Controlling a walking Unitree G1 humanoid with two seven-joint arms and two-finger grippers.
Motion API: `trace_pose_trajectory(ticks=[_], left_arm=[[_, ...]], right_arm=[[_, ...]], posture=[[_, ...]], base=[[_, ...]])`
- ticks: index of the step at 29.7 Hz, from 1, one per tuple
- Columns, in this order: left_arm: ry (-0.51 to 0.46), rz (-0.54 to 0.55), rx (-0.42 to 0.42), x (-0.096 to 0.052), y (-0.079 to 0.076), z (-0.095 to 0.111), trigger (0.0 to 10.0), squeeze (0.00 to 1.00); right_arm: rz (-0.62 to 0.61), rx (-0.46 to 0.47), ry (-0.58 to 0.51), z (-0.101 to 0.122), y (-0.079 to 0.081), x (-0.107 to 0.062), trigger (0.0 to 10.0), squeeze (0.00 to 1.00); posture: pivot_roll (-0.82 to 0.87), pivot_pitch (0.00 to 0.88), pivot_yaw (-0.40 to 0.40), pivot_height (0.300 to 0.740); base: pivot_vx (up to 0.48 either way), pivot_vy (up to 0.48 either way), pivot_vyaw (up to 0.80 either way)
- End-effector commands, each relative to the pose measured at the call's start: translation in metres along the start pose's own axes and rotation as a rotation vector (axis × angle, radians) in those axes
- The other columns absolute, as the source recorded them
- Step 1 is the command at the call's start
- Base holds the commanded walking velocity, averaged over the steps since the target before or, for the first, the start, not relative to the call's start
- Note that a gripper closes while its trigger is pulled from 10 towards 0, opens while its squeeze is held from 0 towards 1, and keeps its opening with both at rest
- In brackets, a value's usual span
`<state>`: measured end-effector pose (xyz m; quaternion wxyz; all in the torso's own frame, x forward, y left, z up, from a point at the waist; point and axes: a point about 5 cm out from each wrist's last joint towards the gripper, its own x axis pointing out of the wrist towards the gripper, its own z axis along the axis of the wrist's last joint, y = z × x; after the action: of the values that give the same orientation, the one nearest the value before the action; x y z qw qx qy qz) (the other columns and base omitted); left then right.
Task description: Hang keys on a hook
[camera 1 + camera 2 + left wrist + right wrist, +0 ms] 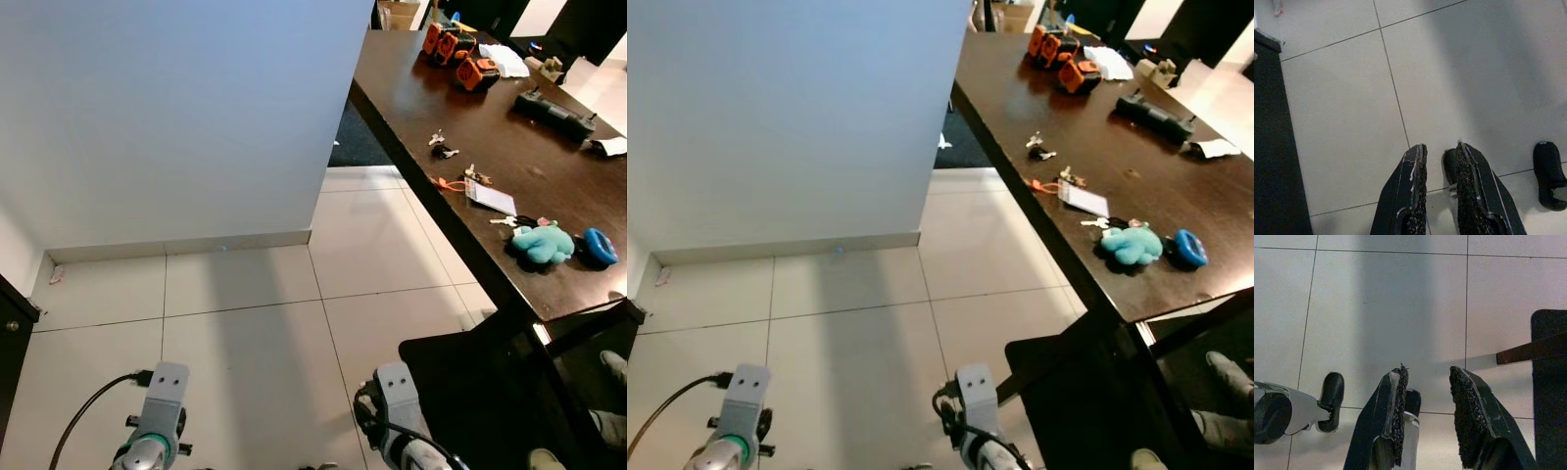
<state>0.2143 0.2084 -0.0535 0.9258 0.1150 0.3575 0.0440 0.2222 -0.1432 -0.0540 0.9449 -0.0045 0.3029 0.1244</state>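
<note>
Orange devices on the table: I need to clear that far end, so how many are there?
3, clustered at the table's far end: two side by side, one slightly nearer. More may hide behind them.

Keys (506, 221) on table (411, 93), right of wall (167, 108).

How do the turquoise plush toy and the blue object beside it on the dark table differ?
The turquoise plush toy is fuzzy, lumpy and pale; the blue object is smooth, oval and deeper blue. The plush is larger and lies nearer the table's wall-side edge. Both rest near the table's near end, side by side.
</note>
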Motion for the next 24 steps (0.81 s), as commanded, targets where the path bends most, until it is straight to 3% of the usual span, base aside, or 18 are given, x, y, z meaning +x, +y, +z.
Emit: trace_pose_trajectory(ticks=[1, 4, 5, 6, 7, 9, 11, 12, 13, 14, 15, 17, 21, 22, 24], left_arm=[[0.012, -0.007, 0.006, -0.003, -0.004, -0.008, 10.0, 0.00], [-0.012, 0.010, 0.011, -0.003, -0.003, -0.006, 10.0, 0.00], [-0.089, 0.043, 0.023, -0.001, 0.000, 0.008, 10.0, 0.00], [-0.089, 0.043, 0.023, -0.001, 0.000, 0.008, 10.0, 0.00], [-0.187, 0.077, 0.010, -0.001, 0.005, 0.029, 10.0, 0.00], [-0.187, 0.077, 0.010, -0.001, 0.005, 0.029, 10.0, 0.00], [-0.459, 0.144, -0.067, -0.010, 0.024, 0.087, 10.0, 0.00], [-0.459, 0.144, -0.067, -0.010, 0.024, 0.087, 10.0, 0.00], [-0.575, 0.154, -0.089, -0.019, 0.031, 0.114, 10.0, 0.00], [-0.575, 0.154, -0.089, -0.019, 0.031, 0.114, 10.0, 0.00], [-0.668, 0.139, -0.079, -0.028, 0.033, 0.134, 10.0, 0.00], [-0.749, 0.095, -0.056, -0.038, 0.029, 0.154, 10.0, 0.00], [-0.778, 0.058, -0.067, -0.042, 0.023, 0.162, 10.0, 0.00], [-0.817, -0.006, -0.090, -0.049, 0.012, 0.174, 10.0, 0.00], [-0.832, -0.037, -0.096, -0.052, 0.007, 0.179, 10.0, 0.00]], right_arm=[[-0.008, -0.005, 0.025, -0.005, -0.002, -0.002, 10.0, 0.00], [-0.010, -0.002, 0.012, -0.003, -0.003, -0.002, 10.0, 0.00], [-0.022, 0.014, -0.041, 0.007, -0.006, 0.001, 10.0, 0.00], [-0.022, 0.014, -0.041, 0.007, -0.006, 0.001, 10.0, 0.00], [-0.039, 0.035, -0.113, 0.022, -0.010, 0.004, 10.0, 0.00], [-0.039, 0.035, -0.113, 0.022, -0.010, 0.004, 10.0, 0.00], [-0.074, 0.083, -0.313, 0.063, -0.018, 0.008, 10.0, 0.00], [-0.074, 0.083, -0.313, 0.063, -0.018, 0.008, 10.0, 0.00], [-0.084, 0.096, -0.401, 0.082, -0.022, 0.008, 10.0, 0.00], [-0.084, 0.096, -0.401, 0.082, -0.022, 0.008, 10.0, 0.00], [-0.092, 0.090, -0.459, 0.096, -0.025, 0.007, 10.0, 0.00], [-0.092, 0.080, -0.499, 0.107, -0.026, 0.007, 10.0, 0.00], [-0.089, 0.097, -0.504, 0.109, -0.026, 0.007, 10.0, 0.00], [-0.091, 0.113, -0.512, 0.111, -0.026, 0.007, 10.0, 0.00], [-0.089, 0.114, -0.518, 0.113, -0.026, 0.007, 10.0, 0.00]], posture=[[0.00, 0.066, -0.053, 0.740], [0.00, 0.066, -0.053, 0.740], [0.01, 0.080, -0.055, 0.740], [0.01, 0.080, -0.055, 0.740], [0.01, 0.087, -0.056, 0.740], [0.01, 0.087, -0.056, 0.740], [0.01, 0.095, -0.055, 0.740], [0.01, 0.095, -0.055, 0.740], [0.01, 0.095, -0.055, 0.740], [0.01, 0.095, -0.055, 0.740], [0.01, 0.097, -0.060, 0.740], [0.01, 0.097, -0.059, 0.740], [0.01, 0.097, -0.062, 0.740], [0.02, 0.098, -0.063, 0.740], [0.02, 0.098, -0.063, 0.740]], base=[[0.000, 0.000, 0.00], [0.000, 0.000, 0.00], [0.000, 0.000, 0.00], [0.000, 0.000, 0.00], [0.000, 0.000, 0.00], [0.000, 0.000, 0.00], [0.000, 0.000, 0.00], [0.000, 0.000, 0.00], [0.000, 0.000, 0.00], [0.000, 0.000, 0.00], [0.000, 0.000, 0.00], [0.000, 0.000, 0.00], [0.000, 0.000, -0.40], [0.000, 0.000, -0.80], [0.000, 0.000, -0.80]])
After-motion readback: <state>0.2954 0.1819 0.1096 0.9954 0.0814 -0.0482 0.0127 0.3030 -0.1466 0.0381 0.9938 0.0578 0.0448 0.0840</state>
